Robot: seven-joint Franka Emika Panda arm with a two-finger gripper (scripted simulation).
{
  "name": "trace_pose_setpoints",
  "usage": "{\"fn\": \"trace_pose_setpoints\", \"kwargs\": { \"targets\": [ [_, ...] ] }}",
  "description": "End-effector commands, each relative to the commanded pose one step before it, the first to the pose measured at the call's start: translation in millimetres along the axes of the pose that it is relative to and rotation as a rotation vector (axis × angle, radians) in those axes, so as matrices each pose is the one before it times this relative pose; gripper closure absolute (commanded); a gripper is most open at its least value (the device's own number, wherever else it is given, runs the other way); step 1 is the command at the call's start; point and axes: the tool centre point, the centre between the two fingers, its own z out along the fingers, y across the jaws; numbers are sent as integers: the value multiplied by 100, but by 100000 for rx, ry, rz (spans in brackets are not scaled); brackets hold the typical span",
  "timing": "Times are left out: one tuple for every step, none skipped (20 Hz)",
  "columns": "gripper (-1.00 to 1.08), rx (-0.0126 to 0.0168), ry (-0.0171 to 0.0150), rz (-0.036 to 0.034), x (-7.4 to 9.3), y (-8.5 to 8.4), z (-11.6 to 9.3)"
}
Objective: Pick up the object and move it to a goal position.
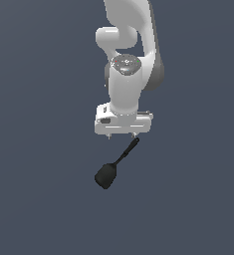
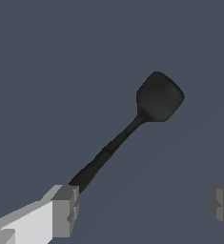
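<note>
The object [image 1: 107, 175] is a small black spatula lying flat on the dark grey floor, its rounded-square head toward the camera in the exterior view and its thin handle slanting up to the exterior view's right. My gripper [image 1: 121, 135] hangs just above the handle's end, pointing down. In the wrist view the object [image 2: 156, 97] stretches away from the gripper [image 2: 144, 207]. The handle's tip ends right beside one finger [image 2: 66, 209], while the other finger [image 2: 223, 205] stands far off. The jaws are wide open and hold nothing.
A plain dark grey floor [image 1: 39, 199] fills both views. The white arm [image 1: 126, 74] rises behind the gripper.
</note>
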Motion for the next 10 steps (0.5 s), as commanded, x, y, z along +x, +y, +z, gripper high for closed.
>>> {"fn": "trace_pose_setpoints", "kwargs": {
  "targets": [
    [-92,0,0,0,0,1,0],
    [-92,37,34,-84,13,-47,-3],
    [-92,147,133,-322,33,-178,-27],
    [-92,227,204,-496,57,-273,-35],
    [-92,315,282,-689,78,-379,-49],
    [-92,401,358,-883,100,-482,-62],
    [-92,464,416,-1035,116,-559,-73],
    [-92,395,355,-897,100,-476,-64],
    [-92,300,270,-700,76,-363,-51],
    [-92,204,186,-498,52,-248,-37]
  ]
}}
